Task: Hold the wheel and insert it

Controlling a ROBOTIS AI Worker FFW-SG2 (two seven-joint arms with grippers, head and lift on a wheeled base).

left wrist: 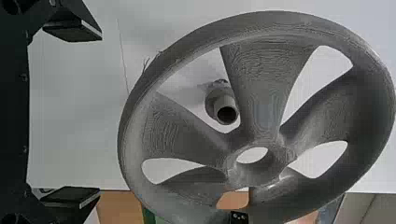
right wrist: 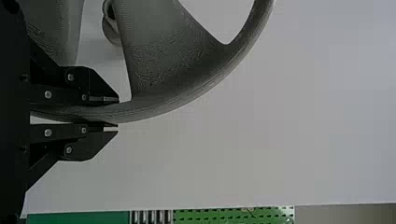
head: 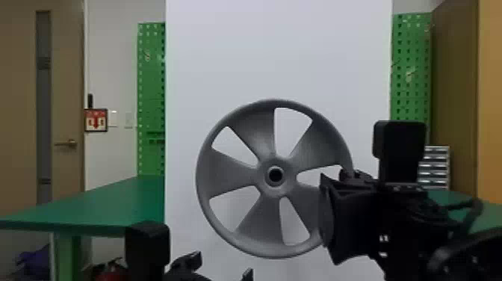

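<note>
We grip one wheel (head: 266, 162) in our right gripper (head: 333, 194).
We count five spokes (head: 228, 175), one peg (left wrist: 223, 100); our left gripper (head: 223, 264) is spread wide.

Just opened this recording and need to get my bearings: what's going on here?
The robot's right black claw is gripping the rim of a grey, five-spoked round wheel, holding it up before a tall white panel. A grey tubular peg on the panel shows through a gap between spokes, so the wheel isn't on it yet. The left black claw is open beside the wheel, not gripping it.
</note>
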